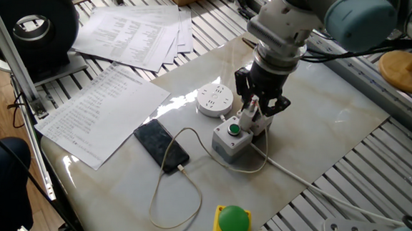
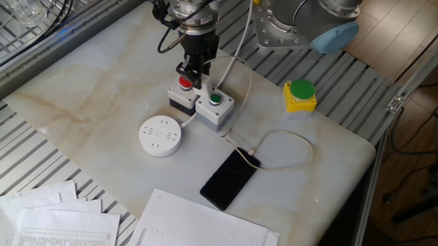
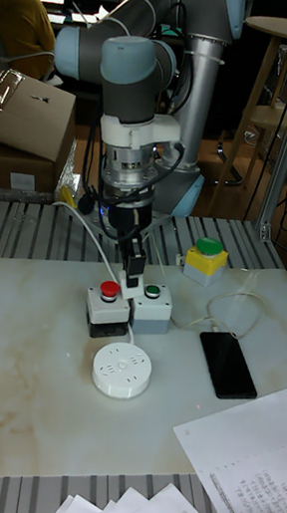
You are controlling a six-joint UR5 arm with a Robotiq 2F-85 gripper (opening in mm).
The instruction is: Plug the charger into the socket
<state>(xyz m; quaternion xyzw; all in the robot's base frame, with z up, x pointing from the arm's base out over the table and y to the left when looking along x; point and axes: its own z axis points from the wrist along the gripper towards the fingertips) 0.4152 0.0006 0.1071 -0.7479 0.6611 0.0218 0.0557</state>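
Note:
The charger [image 1: 247, 120], a small white block, sits between my gripper's fingers just above the two grey button boxes. My gripper [image 1: 258, 110] [image 2: 194, 72] [image 3: 135, 268] points straight down and looks shut on it. Its thin white cable [image 1: 159, 199] loops over the table to the black smartphone [image 1: 161, 145] [image 2: 230, 180]. The socket [image 1: 214, 99] [image 2: 160, 135] [image 3: 120, 370], a round white puck with dark slots facing up, lies flat on the marble beside the boxes, a short way from the gripper.
Directly under the gripper are a grey box with a green button [image 2: 214, 110] and one with a red button [image 2: 182, 95]. A yellow box with a green dome [image 2: 300, 95] sits near the table edge. Paper sheets [image 1: 99, 109] lie beyond the phone. A thick white cable [image 1: 302, 182] trails off the boxes.

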